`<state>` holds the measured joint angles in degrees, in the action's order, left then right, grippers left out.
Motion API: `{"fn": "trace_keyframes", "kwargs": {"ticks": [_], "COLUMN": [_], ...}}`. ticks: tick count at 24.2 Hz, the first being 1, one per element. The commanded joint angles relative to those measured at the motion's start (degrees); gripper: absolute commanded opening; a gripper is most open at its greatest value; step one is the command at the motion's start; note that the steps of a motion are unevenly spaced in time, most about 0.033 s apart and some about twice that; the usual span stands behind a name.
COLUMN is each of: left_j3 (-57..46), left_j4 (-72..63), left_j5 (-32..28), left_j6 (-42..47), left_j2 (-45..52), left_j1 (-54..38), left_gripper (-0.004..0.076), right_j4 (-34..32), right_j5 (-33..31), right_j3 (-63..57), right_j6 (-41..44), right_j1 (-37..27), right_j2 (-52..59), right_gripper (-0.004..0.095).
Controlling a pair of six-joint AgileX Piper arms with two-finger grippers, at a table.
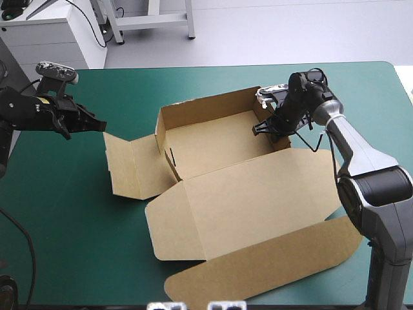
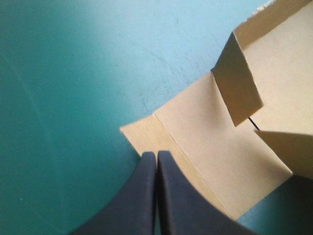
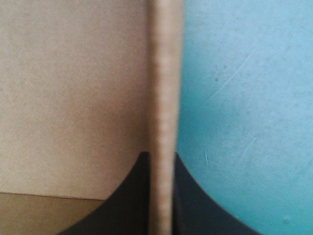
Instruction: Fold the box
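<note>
High: box mid-frame, tray walls up, lid flat toward frame bottom. Right tool pinches tray's right wall. Left tool pressed together, empty, just left of the flat side flap.
L wrist: flap corner under left tool tips, tray ahead.
R wrist: wall edge held in right tool.

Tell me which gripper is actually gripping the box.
The right gripper: the box has its upright end wall between the fingers. The left gripper is shut on nothing by the flat flap.

The brown box stands as an open tray, lid flat toward six o'clock, side flap flat toward nine.
</note>
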<state>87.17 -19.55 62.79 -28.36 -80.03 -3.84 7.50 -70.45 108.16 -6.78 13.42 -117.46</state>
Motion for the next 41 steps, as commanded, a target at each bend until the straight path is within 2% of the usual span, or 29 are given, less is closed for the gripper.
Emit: {"fn": "trace_keyframes", "kwargs": {"ticks": [1,5,7,14,16,20,23,26,31,34,38,41], "left_j3": [1.5,1.5,1.5,1.4,1.1,-1.6,-2.5,-2.5,-2.5,-2.5,-2.5,-2.5], "left_j4": [-1.4,-1.4,-1.4,3.1,-3.6,-16.9,-29.8,-40.3,-49.8,-52.6,-55.7,-59.2], "left_j5": [-3.2,-5.7,-5.8,-6.3,-6.2,-6.2,-3.2,-1.0,0.5,1.5,2.7,3.8], "left_j6": [1.7,1.8,1.9,5.2,5.1,3.2,-5.8,-10.0,-13.7,-15.5,-16.8,-16.8], "left_j2": [2.2,2.1,2.1,1.9,0.4,-3.9,-7.3,-8.9,-9.2,-9.2,-9.2,-9.2], "left_j1": [0.0,0.0,0.0,0.0,0.0,0.0,0.0,0.1,1.1,2.8,4.5,4.8], "left_gripper": [-0.0009,-0.0009,-0.0009,-0.0009,-0.0009,-0.0009,-0.0009,-0.0009,-0.0009,-0.0009,-0.0009,-0.0009], "right_j4": [1.7,5.5,11.5,16.6,21.7,22.2,23.9,23.8,23.2,20.1,12.4,10.9], "right_j5": [-1.1,-1.1,-1.1,-1.1,-1.1,-1.1,-1.1,-1.1,-1.1,-1.1,0.9,2.9], "right_j3": [2.5,1.9,0.4,-6.8,-7.5,-7.5,-7.5,-7.5,-7.5,-7.5,-7.5,-7.5], "right_j6": [-0.7,-1.6,-3.9,-9.3,-11.1,-11.1,-10.9,-11.1,-10.8,-10.1,-6.4,-4.5], "right_j1": [-0.8,-4.4,-8.6,-19.0,-20.8,-20.7,-20.7,-20.7,-20.4,-18.4,-14.3,-12.1], "right_j2": [6.0,10.0,13.8,26.0,27.7,28.2,28.2,28.2,28.2,28.1,28.1,28.1], "right_gripper": [-0.0018,-0.002,-0.002,-0.002,-0.002,-0.002,-0.002,-0.0017,-0.0016,-0.0016,-0.0016,-0.0016]}}
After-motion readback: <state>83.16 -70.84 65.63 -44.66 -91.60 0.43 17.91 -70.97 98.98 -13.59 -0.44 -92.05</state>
